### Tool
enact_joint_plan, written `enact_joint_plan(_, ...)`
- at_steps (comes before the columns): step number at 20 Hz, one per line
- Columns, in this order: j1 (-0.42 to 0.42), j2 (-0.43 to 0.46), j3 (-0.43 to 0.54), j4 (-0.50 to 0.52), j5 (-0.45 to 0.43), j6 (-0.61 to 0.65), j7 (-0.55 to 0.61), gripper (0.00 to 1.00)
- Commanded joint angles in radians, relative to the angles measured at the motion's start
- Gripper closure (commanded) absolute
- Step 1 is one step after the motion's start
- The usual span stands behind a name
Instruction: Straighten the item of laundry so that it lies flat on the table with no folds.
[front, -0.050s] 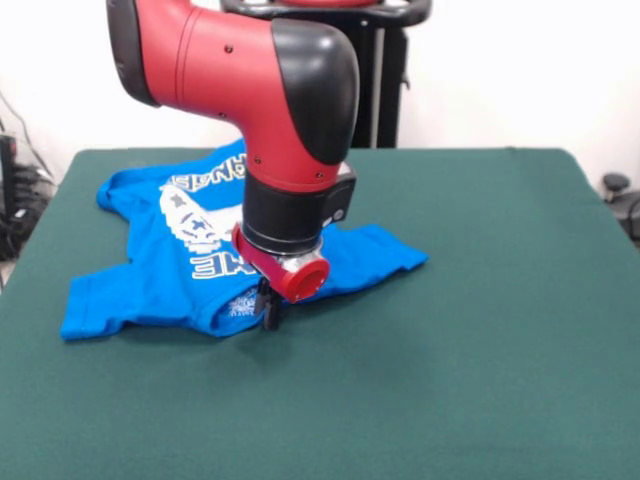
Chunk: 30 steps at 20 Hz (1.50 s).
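Note:
The item of laundry (150, 265), a bright blue T-shirt with a white-grey print and "GAME" lettering, lies rumpled on the left half of the dark green table (480, 330). Its neckline lies open at the near edge and one sleeve reaches out to the right. My red and black arm comes down over the shirt's right part and hides it there. The gripper (268, 312) is down at the shirt's near edge, its dark tips touching or just above the cloth. Whether cloth is pinched between them is hidden.
A black stand (385, 90) rises behind the table's far edge. Cables and dark gear sit off the table's left side (15, 190), and a small dark object (615, 185) off its right side.

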Motion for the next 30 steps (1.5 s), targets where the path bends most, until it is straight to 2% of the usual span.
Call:
enact_joint_plan(1,0.033,-0.046,0.064,-0.063,0.038,0.074,0.046,1.0)
enact_joint_plan(17,0.036,-0.08,0.074,-0.095,0.033,0.144,0.038,1.0)
enact_joint_plan(30,0.061,-0.025,0.086,-0.124,0.053,0.048,0.1,1.0)
